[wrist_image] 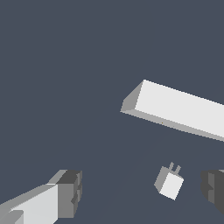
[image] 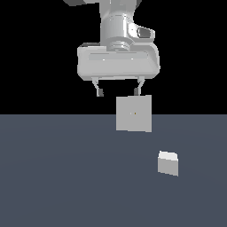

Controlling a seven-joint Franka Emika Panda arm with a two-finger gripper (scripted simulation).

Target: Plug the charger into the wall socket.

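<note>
The charger [image: 168,163] is a small light-grey block resting on the dark floor toward the exterior view's right. In the wrist view the charger [wrist_image: 169,182] shows two short prongs on one end. The wall socket [image: 134,113] is a flat upright light-grey square plate with a tiny dot at its centre; the wrist view sees the wall socket [wrist_image: 179,110] from above as a long slab. My gripper [image: 118,92] hangs open high above the floor, near the plate's upper edge, holding nothing. Both fingers [wrist_image: 70,192] are spread wide, apart from the charger.
The dark grey floor [image: 66,177] spans the lower half of the exterior view. Above it the background is black. No other objects show.
</note>
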